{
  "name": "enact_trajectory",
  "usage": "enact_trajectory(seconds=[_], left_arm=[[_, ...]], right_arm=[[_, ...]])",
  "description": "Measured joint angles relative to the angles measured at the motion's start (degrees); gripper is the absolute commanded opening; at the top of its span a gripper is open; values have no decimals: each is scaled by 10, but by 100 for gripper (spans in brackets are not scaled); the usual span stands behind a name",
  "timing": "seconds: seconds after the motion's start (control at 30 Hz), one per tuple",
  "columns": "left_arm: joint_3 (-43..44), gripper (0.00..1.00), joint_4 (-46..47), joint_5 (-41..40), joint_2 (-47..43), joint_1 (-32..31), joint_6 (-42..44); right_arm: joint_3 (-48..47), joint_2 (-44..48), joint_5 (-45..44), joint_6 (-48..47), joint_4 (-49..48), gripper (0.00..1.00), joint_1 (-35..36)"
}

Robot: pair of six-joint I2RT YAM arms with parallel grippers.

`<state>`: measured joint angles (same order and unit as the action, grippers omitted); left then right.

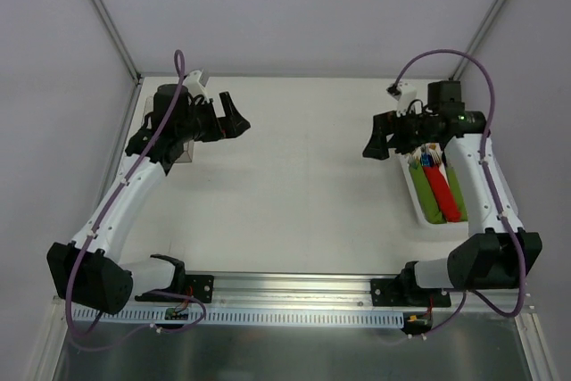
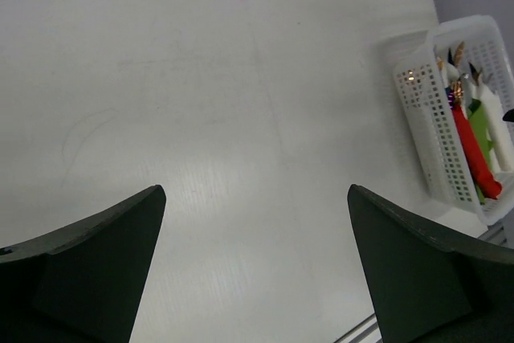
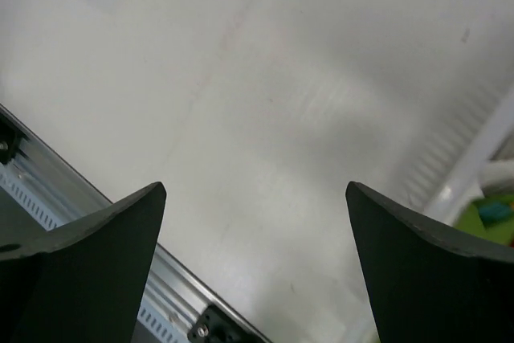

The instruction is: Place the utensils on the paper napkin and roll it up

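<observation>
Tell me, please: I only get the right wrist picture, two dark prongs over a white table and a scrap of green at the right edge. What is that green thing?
Observer: Most likely a green roll. It lies in a white basket, with a red roll right beside it.
Operator: Is the other arm holding anything?
Observer: No. The left end effector is open and empty, over the far left side of the table.
Operator: Where are my prongs relative to that basket?
Observer: The right end effector hangs open just left of the basket's far end, gripping nothing.
</observation>
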<state>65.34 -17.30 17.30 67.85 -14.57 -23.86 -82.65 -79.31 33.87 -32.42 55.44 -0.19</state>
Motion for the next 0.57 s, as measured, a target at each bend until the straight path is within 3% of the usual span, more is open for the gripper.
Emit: enact_trajectory(seconds=[0.17,0.33,0.57], left_arm=[[11,99,-38,-17,73,0,13],[-34,99,-56,-34,130,0,10],[-66,99,-54,-45,133,-1,10]], right_arm=[[111,14,-20,88,-144,99,82],[192,12,-47,126,-231,99,121],[255,15,-76,136,-280,99,147]])
